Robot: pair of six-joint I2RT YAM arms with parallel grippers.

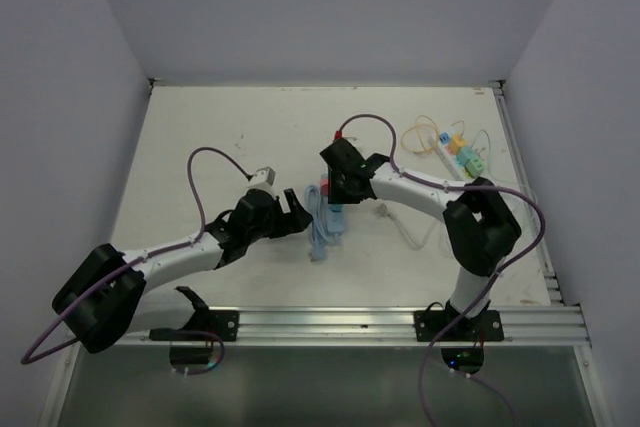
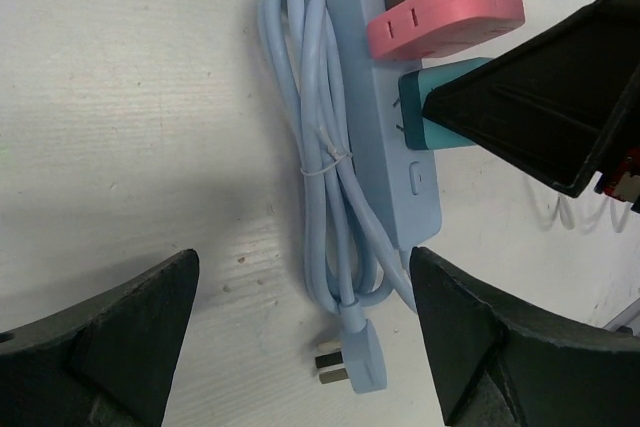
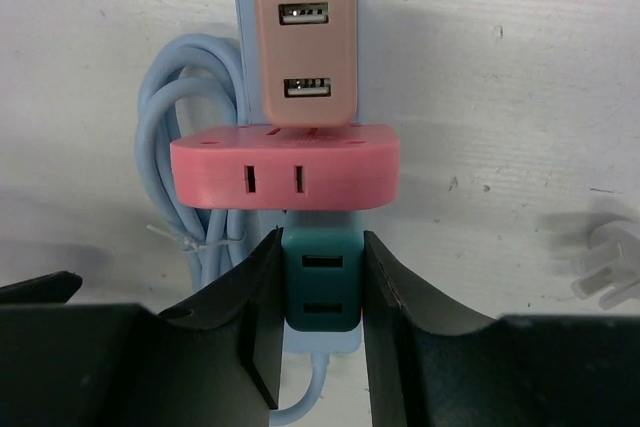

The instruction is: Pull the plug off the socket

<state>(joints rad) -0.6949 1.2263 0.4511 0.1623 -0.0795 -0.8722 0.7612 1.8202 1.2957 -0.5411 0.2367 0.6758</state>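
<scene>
A pink adapter point(image 3: 285, 175) crowds the teal plug point(image 3: 320, 287); coiled cord point(image 3: 158, 137) lies alongside.

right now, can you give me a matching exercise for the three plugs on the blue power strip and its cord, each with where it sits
Things
1. teal plug
2. pink plug
3. tan plug
4. blue cord

Places
A. in the middle of the power strip
B. coiled and tied alongside the strip
C. clamped by the right gripper
D. at the strip end farthest from where the cord leaves

Pairs: 1-C, 2-A, 3-D, 4-B
</scene>
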